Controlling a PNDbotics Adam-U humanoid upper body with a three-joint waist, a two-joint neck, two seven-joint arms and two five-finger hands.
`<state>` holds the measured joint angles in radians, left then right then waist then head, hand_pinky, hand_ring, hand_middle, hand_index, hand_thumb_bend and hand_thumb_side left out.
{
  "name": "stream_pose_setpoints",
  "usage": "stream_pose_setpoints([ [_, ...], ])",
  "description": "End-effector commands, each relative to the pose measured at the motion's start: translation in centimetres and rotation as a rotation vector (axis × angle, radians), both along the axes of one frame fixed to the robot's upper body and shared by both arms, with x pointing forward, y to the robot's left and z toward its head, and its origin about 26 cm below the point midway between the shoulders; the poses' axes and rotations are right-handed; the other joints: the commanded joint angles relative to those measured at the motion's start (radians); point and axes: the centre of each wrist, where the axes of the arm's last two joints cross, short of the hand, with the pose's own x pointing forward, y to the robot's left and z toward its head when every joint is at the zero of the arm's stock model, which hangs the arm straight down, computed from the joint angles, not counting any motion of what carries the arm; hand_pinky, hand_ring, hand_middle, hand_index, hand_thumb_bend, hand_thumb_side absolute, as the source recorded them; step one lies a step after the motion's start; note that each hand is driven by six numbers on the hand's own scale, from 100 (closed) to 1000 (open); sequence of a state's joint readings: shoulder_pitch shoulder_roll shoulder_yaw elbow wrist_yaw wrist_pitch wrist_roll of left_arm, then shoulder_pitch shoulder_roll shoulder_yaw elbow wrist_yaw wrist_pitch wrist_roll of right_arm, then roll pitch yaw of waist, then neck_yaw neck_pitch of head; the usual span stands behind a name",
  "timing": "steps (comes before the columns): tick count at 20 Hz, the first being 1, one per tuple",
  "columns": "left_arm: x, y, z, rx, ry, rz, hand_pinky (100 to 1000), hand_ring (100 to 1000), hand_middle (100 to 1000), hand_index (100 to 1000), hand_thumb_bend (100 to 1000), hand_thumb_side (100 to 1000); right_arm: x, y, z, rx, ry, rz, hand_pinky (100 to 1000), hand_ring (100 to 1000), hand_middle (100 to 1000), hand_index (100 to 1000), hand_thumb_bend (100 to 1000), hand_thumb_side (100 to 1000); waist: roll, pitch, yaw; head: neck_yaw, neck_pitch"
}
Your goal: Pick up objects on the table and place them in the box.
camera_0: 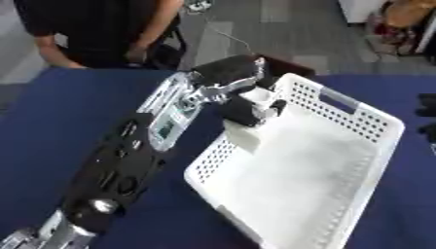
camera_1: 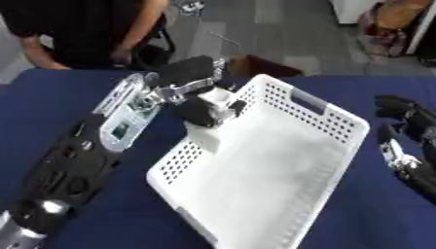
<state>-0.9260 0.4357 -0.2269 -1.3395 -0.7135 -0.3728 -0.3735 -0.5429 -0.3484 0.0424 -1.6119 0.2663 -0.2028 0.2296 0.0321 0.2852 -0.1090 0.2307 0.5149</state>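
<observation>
A: Where is the left hand (camera_0: 243, 104) sitting?
B: Over the basket's (camera_0: 357, 116) left rim, its fingers curling round a white block (camera_0: 245, 133) that is hanging just inside.
A: And the right hand (camera_1: 407, 141)?
B: The right eye view is showing it, fingers relaxed, above the blue table (camera_0: 51, 121) right of the basket; the left eye view is catching only its edge.

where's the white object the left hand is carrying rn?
The white object is in the left hand, centre of both eye views, hanging over the far-left rim of the white basket.
</observation>
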Motion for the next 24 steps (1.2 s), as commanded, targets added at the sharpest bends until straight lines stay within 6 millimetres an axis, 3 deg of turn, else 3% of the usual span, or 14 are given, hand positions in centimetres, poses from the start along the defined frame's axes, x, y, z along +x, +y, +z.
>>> stream_pose_setpoints([
  [1,-0.02,0.21,0.65,-0.003,-0.022,0.003,100,100,127,262,100,694,0.02,-0.07,0.89,-0.005,-0.023,0.008,700,839,897,888,100,700,-0.004,-0.015,-0.003,0.004,-0.007],
  [6,0.11,0.28,0.3,-0.008,-0.011,0.006,100,100,154,280,100,711,0.01,-0.14,0.83,-0.009,-0.019,0.009,700,839,897,891,100,701,-0.003,-0.013,-0.005,0.004,-0.004],
  [8,0.18,0.39,0.15,-0.009,-0.007,0.011,100,100,340,467,100,798,0.0,-0.18,0.78,-0.01,-0.017,0.009,701,840,897,890,100,702,-0.003,-0.013,-0.005,0.003,-0.002],
  [9,0.22,0.45,0.1,-0.009,-0.006,0.015,288,332,489,618,100,855,0.0,-0.19,0.77,-0.011,-0.016,0.009,701,840,897,888,100,702,-0.003,-0.013,-0.005,0.003,-0.002],
  [10,0.29,0.57,0.01,-0.006,-0.001,0.023,363,481,598,709,100,902,-0.01,-0.2,0.74,-0.012,-0.016,0.01,701,840,897,888,100,702,-0.002,-0.013,-0.005,0.004,-0.001],
  [11,0.34,0.64,-0.05,-0.003,0.003,0.028,424,593,700,780,100,996,-0.01,-0.21,0.73,-0.012,-0.015,0.011,701,840,897,889,100,702,-0.002,-0.013,-0.004,0.004,0.0],
  [12,0.39,0.71,-0.09,-0.002,0.008,0.031,413,567,676,764,100,964,-0.01,-0.21,0.72,-0.012,-0.015,0.011,701,840,897,889,100,702,-0.002,-0.014,-0.004,0.004,0.0],
  [13,0.4,0.73,-0.1,-0.002,0.01,0.03,478,694,776,819,100,1000,-0.01,-0.21,0.73,-0.012,-0.015,0.012,700,839,897,891,100,701,-0.002,-0.014,-0.004,0.004,0.001],
  [16,0.33,0.56,-0.14,0.005,0.016,0.01,535,763,825,847,148,1000,-0.01,-0.2,0.8,-0.008,-0.018,0.011,700,839,896,892,100,700,-0.002,-0.014,-0.003,0.003,0.002],
  [24,0.08,0.36,0.04,0.007,0.014,-0.009,567,784,832,851,166,1000,-0.02,-0.18,0.77,-0.005,-0.018,0.011,699,839,896,893,100,699,-0.003,-0.016,0.003,0.0,0.005],
])
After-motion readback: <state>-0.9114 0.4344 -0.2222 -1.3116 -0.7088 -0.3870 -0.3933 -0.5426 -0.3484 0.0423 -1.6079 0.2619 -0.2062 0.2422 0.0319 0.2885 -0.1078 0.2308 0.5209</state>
